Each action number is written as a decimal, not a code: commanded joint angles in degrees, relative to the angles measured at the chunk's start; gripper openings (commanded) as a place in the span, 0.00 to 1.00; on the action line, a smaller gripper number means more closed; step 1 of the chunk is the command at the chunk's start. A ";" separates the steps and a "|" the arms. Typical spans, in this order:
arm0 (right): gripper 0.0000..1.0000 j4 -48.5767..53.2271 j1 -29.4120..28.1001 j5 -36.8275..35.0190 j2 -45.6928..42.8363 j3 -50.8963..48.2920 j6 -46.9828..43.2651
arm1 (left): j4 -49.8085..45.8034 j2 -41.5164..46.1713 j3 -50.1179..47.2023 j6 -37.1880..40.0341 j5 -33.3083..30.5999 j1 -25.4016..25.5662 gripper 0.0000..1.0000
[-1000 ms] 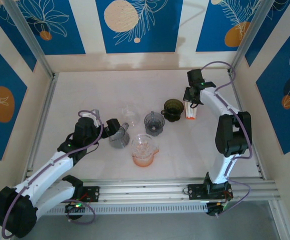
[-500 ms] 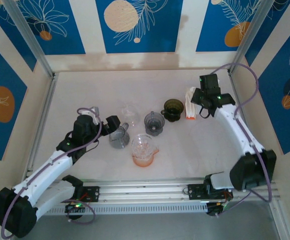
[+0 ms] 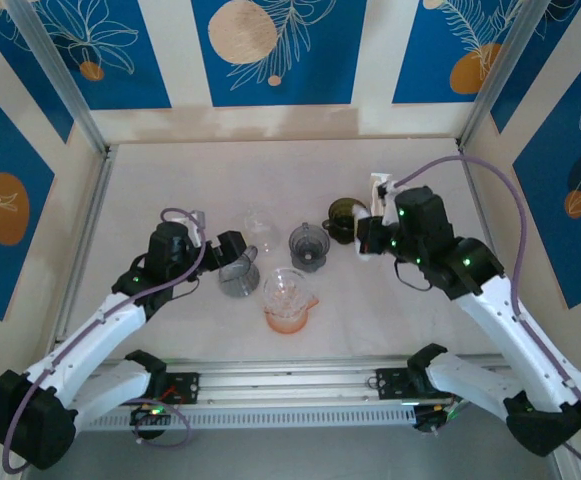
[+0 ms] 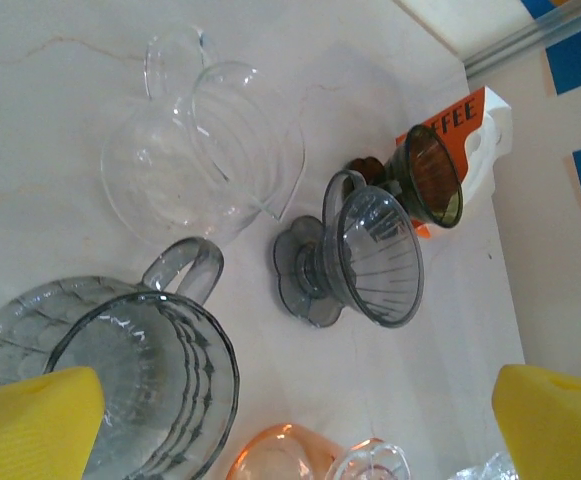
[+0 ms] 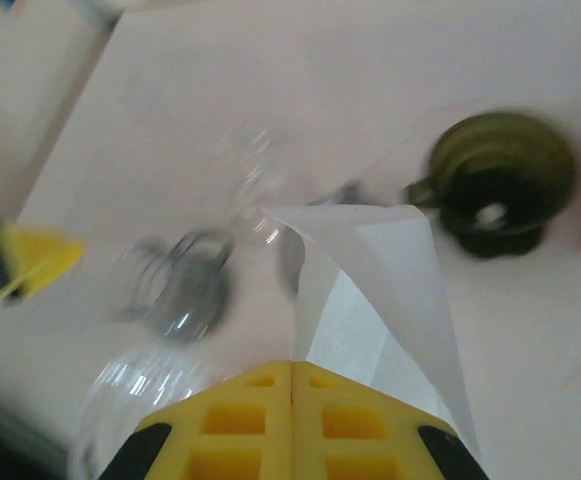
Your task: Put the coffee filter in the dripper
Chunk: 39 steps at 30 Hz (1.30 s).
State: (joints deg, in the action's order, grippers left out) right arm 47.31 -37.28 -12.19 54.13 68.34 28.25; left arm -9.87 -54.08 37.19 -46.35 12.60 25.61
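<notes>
**Filter pinched in the right gripper, clear of every dripper**

We see the right gripper with its jaws clenched on the white paper coffee filter, which fans out past the fingertips above the table. Beyond it stand an olive dripper to the right and a smoky grey dripper nearer the middle. The left gripper has its jaws released and spread wide, with a ribbed grey jug just beside one finger and an orange dripper near it.

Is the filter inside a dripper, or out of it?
Out. The right gripper pinches the white filter in the air; nothing surrounds it.
</notes>
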 commanded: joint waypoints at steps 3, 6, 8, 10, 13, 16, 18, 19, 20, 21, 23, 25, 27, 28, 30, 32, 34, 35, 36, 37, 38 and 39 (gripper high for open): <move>0.00 11.67 -12.72 3.38 3.01 6.33 2.15 | -4.00 2.19 1.74 1.21 2.85 -0.29 1.00; 0.00 14.12 -16.41 3.36 5.58 8.69 3.32 | -4.59 3.23 1.53 0.96 2.40 -0.31 1.00; 0.00 15.33 -17.44 4.63 7.94 10.30 3.83 | -4.42 3.88 1.12 0.57 2.34 -0.31 1.00; 0.00 16.55 -17.99 5.15 10.14 11.96 3.98 | -4.03 4.31 0.74 0.48 2.63 -0.29 1.00; 0.00 19.31 -18.17 5.24 13.79 15.01 3.85 | -3.99 4.38 0.69 0.60 3.37 -0.30 1.00; 0.00 21.50 -18.18 5.67 17.21 18.01 3.75 | -4.06 4.60 0.70 1.14 3.81 -0.29 1.00; 0.00 23.01 -18.17 5.56 19.73 20.31 3.52 | -4.19 4.60 0.93 1.58 4.09 -0.34 1.00; 0.00 23.86 -18.26 5.49 21.17 21.64 3.27 | -4.34 4.68 1.12 1.85 4.18 -0.35 1.00; 0.00 24.65 -18.35 5.49 22.51 22.91 3.06 | -4.50 4.65 1.40 2.09 4.35 -0.29 1.00; 0.00 25.08 -18.44 5.51 23.63 24.06 2.73 | -4.50 4.69 1.54 2.24 4.58 -0.31 1.00; 0.00 25.63 -18.53 5.57 25.91 26.22 2.43 | -4.55 4.86 1.84 2.70 5.19 -0.33 1.00; 0.00 25.77 -18.62 5.59 28.04 28.00 2.08 | -4.79 5.01 2.25 2.98 5.57 -0.30 1.00; 0.00 26.28 -18.94 4.91 30.24 30.13 1.62 | -4.96 5.26 2.55 3.40 5.85 -0.29 1.00; 0.00 26.82 -19.21 4.16 31.49 31.34 1.33 | -5.05 5.31 2.67 3.60 6.03 -0.37 1.00; 0.00 27.97 -19.57 2.98 33.63 33.24 0.69 | -5.30 5.48 2.88 3.96 6.13 -0.29 1.00; 0.00 28.84 -19.91 1.86 35.59 34.52 0.14 | -5.52 5.48 2.98 4.16 6.50 -0.29 1.00; 0.00 28.79 -20.03 1.78 36.90 34.84 -0.12 | -5.01 5.43 2.90 4.25 7.39 -0.32 1.00; 0.00 28.57 -20.10 1.75 37.67 34.85 -0.12 | -4.92 5.48 2.89 4.33 7.68 -0.32 1.00; 0.00 28.08 -20.16 1.79 38.32 34.70 -0.13 | -5.00 5.48 2.89 4.47 7.79 -0.30 1.00; 0.00 27.36 -20.36 1.81 39.10 34.48 -0.13 | -5.13 5.56 2.89 4.61 7.87 -0.29 1.00; 0.00 26.34 -20.61 1.84 39.78 34.19 -0.05 | -5.09 5.64 2.74 4.73 7.82 -0.29 1.00; 0.00 25.52 -20.80 1.82 40.39 33.78 0.04 | -5.29 5.73 2.64 4.79 7.79 -0.30 1.00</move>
State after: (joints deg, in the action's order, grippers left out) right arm 73.21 -57.28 -10.20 93.12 101.78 29.02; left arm -14.50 -49.28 38.37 -42.89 18.74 25.63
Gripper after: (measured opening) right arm 0.066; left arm 0.996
